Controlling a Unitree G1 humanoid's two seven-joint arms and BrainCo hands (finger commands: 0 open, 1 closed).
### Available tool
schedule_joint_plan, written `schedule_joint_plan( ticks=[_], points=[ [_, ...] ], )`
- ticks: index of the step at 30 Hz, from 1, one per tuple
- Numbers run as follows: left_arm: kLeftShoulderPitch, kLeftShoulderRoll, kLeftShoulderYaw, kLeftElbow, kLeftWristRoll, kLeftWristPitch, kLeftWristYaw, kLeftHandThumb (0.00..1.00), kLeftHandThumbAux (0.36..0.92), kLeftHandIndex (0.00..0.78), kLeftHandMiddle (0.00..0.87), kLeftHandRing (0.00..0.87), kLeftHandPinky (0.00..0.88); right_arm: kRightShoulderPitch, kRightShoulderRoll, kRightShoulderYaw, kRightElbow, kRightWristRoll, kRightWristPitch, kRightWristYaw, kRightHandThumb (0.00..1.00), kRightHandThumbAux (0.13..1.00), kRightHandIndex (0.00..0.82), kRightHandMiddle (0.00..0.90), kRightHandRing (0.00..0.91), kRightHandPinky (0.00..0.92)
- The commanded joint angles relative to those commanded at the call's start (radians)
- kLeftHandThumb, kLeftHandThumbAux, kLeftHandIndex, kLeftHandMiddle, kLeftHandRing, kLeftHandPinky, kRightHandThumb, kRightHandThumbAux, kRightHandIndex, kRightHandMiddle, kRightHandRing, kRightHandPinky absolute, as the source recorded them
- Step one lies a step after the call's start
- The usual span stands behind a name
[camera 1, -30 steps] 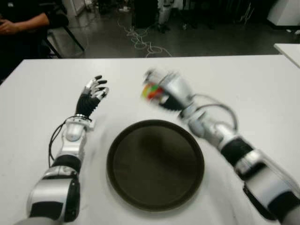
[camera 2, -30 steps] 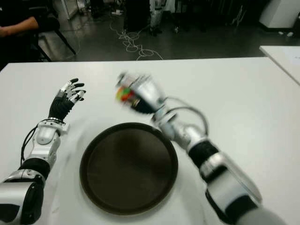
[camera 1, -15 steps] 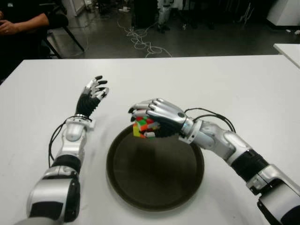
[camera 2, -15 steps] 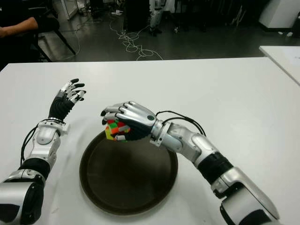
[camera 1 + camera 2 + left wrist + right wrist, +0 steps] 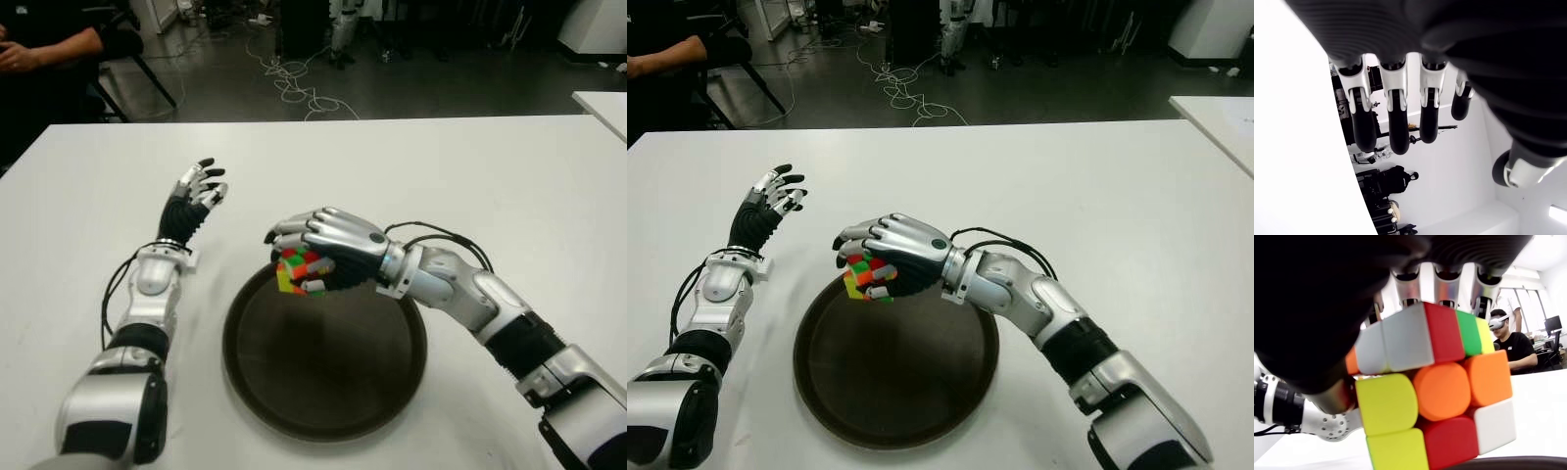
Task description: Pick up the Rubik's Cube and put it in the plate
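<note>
Both hands differ: right hand [image 5: 328, 245] fingers grip Rubik's Cube [image 5: 297, 272]; left hand [image 5: 196, 188] spread.

Rubik's Cube [image 5: 1435, 391] multicoloured squares; plate [image 5: 323, 392] dark brown; table [image 5: 490, 166] white.

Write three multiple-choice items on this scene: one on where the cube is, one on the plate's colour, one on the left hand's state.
1. Where is the Rubik's Cube?
A. On the table beside the left hand
B. In the right hand, over the plate's far rim
C. Flat in the plate's centre

2. What colour is the plate?
A. Dark brown
B. White
C. Red

3. How is the left hand?
A. Shut on the cube
B. Curled into a fist
C. Open, holding nothing

Answers: 1 B, the right hand's fingers wrap the cube above the plate's far edge. 2 A, the round plate is dark against the white table. 3 C, the left wrist view shows straight fingers with nothing between them.
</note>
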Motion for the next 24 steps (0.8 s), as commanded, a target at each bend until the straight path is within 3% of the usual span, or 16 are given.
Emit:
schedule_joint_plan(
  ticks=[10, 16, 21, 24],
  points=[
    [0.002, -0.002, -0.003, -0.008, 0.001, -0.001, -0.003, 0.021, 0.535, 0.118, 0.205, 0.239, 0.308, -0.004, -0.031, -0.005, -0.051, 0.018, 0.041, 0.158, 0.839, 0.682, 0.43, 0.485, 0.694, 0.704],
    [0.001, -0.005, -0.001, -0.009, -0.003, -0.002, -0.005, 0.014, 0.531, 0.132, 0.215, 0.242, 0.305, -0.005, -0.034, -0.012, -0.067, 0.022, 0.067, 0.215, 0.832, 0.69, 0.386, 0.545, 0.637, 0.619],
    [0.003, -0.009, 0.002, -0.014, -0.005, -0.001, 0.003, 0.02, 0.55, 0.153, 0.233, 0.254, 0.298, -0.004, -0.032, -0.02, -0.06, 0.005, 0.06, 0.203, 0.827, 0.693, 0.394, 0.481, 0.469, 0.459],
    [0.003, -0.009, 0.001, -0.015, -0.002, 0.0, 0.008, 0.029, 0.557, 0.149, 0.232, 0.253, 0.293, -0.004, -0.03, -0.022, -0.053, -0.005, 0.052, 0.188, 0.731, 0.721, 0.396, 0.276, 0.288, 0.29]
  ],
)
